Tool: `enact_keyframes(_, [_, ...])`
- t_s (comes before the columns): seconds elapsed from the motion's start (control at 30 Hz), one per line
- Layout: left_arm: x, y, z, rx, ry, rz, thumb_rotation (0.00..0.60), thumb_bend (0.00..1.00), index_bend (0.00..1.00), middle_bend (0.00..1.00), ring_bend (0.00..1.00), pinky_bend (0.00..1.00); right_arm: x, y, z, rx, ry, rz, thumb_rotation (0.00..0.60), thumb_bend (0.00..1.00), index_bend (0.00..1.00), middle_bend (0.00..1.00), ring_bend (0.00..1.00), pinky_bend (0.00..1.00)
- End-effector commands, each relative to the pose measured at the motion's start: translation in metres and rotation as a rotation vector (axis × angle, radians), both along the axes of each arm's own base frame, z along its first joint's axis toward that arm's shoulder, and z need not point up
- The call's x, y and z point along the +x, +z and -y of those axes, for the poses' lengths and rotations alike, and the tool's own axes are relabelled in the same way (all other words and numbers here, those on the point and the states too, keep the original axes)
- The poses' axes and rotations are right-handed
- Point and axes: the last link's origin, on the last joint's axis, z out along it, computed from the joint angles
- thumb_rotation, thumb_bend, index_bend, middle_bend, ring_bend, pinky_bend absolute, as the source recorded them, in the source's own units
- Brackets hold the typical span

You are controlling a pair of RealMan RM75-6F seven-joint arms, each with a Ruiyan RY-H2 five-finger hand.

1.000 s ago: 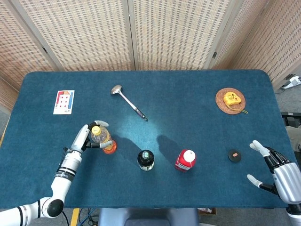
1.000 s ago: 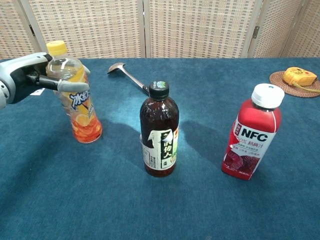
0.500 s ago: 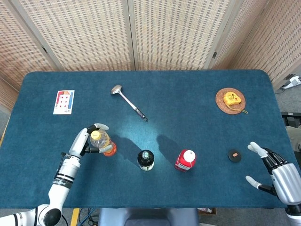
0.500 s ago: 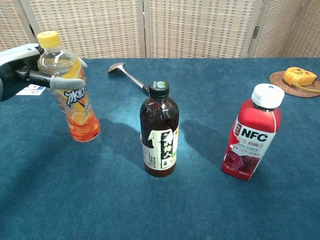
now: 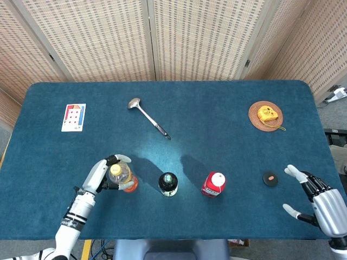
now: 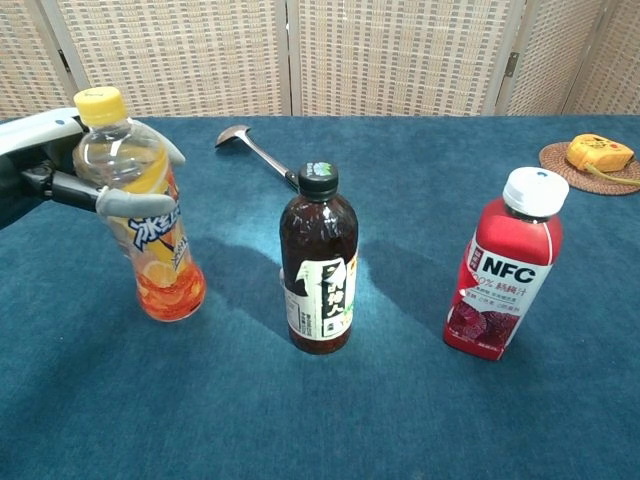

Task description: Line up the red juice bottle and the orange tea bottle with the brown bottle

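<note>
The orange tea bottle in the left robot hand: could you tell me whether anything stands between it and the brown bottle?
Nothing visible does. Only bare blue cloth lies between the orange tea bottle and the brown bottle; the ladle lies farther back.

"NFC" on red juice bottle

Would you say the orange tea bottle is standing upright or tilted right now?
Tilted. In the chest view the orange tea bottle leans, its yellow cap further left than its base, while the left hand grips its upper part. Whether its base touches the table is unclear.
</note>
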Motion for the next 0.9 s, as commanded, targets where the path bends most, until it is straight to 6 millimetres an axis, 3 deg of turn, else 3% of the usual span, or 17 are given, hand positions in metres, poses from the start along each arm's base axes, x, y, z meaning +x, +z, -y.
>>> enact_keyframes(0.03, [0.001,-0.001,0.001,-0.003,-0.002,-0.001,0.600,0.07,0.67,0.54,0.24,0.21,0.000,0.000,0.000,0.000,0.000,0.000,0.600,0.00,0.12,0.26,0.22,0.40])
enact_keyframes(0.9, [-0.004,-0.003,0.012,-0.021,0.003,-0.018,0.600,0.07,0.67,0.54,0.24,0.21,0.000,-0.002,0.000,0.009,-0.002,-0.002,0.600,0.00,0.12,0.26,0.22,0.40])
